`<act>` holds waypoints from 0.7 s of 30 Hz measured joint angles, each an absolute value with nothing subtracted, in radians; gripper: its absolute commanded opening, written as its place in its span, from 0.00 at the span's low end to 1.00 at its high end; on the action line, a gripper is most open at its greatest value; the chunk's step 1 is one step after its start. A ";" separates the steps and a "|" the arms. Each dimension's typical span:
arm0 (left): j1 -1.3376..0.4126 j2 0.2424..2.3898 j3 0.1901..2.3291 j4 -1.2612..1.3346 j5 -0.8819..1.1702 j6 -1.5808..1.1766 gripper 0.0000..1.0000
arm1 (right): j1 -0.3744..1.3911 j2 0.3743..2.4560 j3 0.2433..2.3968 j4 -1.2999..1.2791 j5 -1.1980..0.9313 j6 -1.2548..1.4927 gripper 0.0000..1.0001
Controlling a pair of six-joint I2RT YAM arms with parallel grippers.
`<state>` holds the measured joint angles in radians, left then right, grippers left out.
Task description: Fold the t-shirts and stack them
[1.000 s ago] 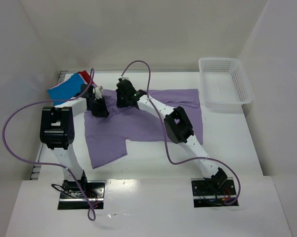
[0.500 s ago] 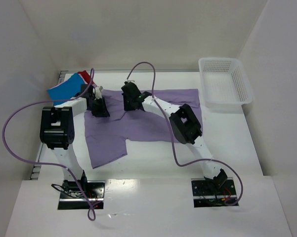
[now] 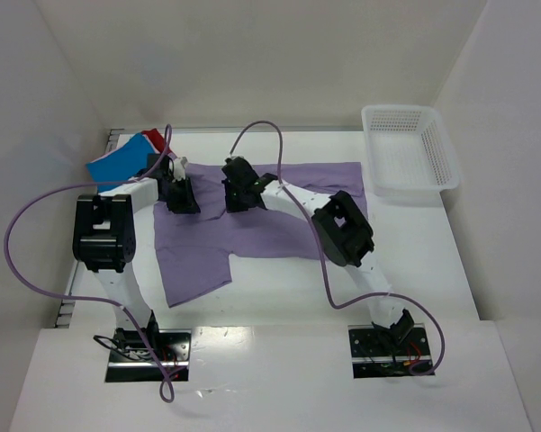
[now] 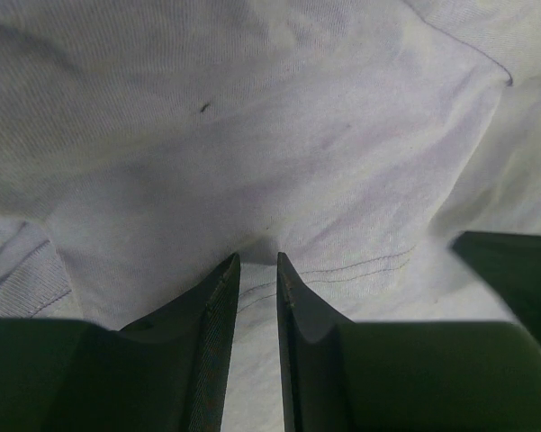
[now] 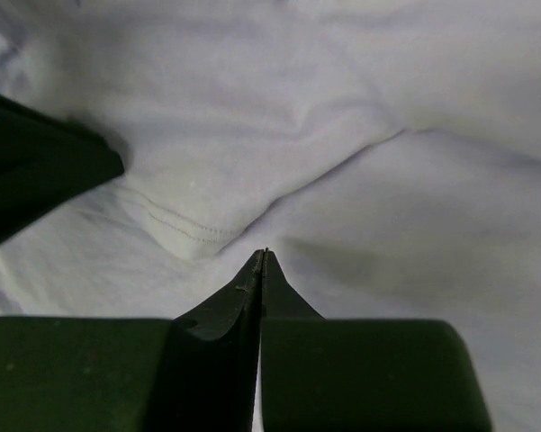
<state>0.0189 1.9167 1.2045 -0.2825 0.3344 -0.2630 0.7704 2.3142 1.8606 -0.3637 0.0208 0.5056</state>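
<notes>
Right tool (image 5: 262, 256) has shifted nearer over lavender t-shirt (image 3: 270, 229), shut tight, maybe pinching cloth. Left tool (image 4: 258, 265) is nearly closed on a pucker. Shirt is spread on worktop (image 3: 279, 297), fold starting.

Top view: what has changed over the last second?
The right gripper slid a little toward the near edge and to the right over the lavender t-shirt, and its elbow swung the same way. Nothing was visibly taken or released. The left gripper, the shirt's outline, the folded blue and red shirts and the basket stayed put.
</notes>
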 measured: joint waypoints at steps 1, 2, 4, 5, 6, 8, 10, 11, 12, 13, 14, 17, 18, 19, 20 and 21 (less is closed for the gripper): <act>0.019 1.917 1.205 -0.282 0.335 -0.262 0.31 | 0.777 2.324 1.861 -0.365 0.017 0.505 0.00; 0.019 1.917 1.205 -0.282 0.335 -0.262 0.31 | 0.783 2.336 1.861 -0.369 0.014 0.504 0.00; 0.019 1.917 1.205 -0.282 0.335 -0.261 0.31 | 0.789 2.353 1.866 -0.372 0.009 0.503 0.00; 0.019 1.919 1.205 -0.282 0.336 -0.262 0.31 | 0.790 2.360 1.870 -0.372 0.007 0.503 0.00; 0.019 1.919 1.205 -0.281 0.337 -0.262 0.31 | 0.789 2.366 1.877 -0.374 0.006 0.504 0.00; 0.019 1.920 1.205 -0.280 0.339 -0.262 0.31 | 0.790 2.382 1.903 -0.375 0.003 0.503 0.00; 0.020 1.920 1.205 -0.279 0.340 -0.262 0.31 | 0.790 2.403 1.938 -0.376 0.000 0.503 0.00; 0.020 1.921 1.205 -0.279 0.341 -0.262 0.31 | 0.790 2.411 1.948 -0.376 -0.001 0.503 0.01; 0.020 1.921 1.205 -0.279 0.342 -0.262 0.31 | 0.790 2.414 1.954 -0.377 -0.001 0.503 0.01; 0.020 1.921 1.205 -0.279 0.342 -0.262 0.31 | 0.790 2.423 1.968 -0.382 -0.004 0.504 0.01; 0.020 1.921 1.205 -0.279 0.343 -0.262 0.31 | 0.790 2.444 2.004 -0.386 -0.004 0.503 0.01; 0.021 1.922 1.206 -0.279 0.346 -0.262 0.31 | 0.790 2.468 2.048 -0.393 -0.004 0.503 0.01; 0.021 1.922 1.206 -0.279 0.346 -0.262 0.31 | 0.790 2.484 2.077 -0.395 -0.004 0.501 0.01; 0.021 1.922 1.206 -0.279 0.347 -0.262 0.31 | 0.790 2.493 2.093 -0.397 -0.004 0.500 0.02; 0.021 1.922 1.206 -0.279 0.347 -0.262 0.31 | 0.790 2.495 2.097 -0.398 -0.004 0.500 0.02; 0.021 1.922 1.206 -0.279 0.347 -0.262 0.31 | 0.790 2.502 2.113 -0.402 -0.004 0.499 0.02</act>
<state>0.0208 1.9224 1.2064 -0.2794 0.3466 -0.2615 0.7898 2.5019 2.1128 -0.4019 -0.0040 0.4988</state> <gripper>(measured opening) 0.311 0.021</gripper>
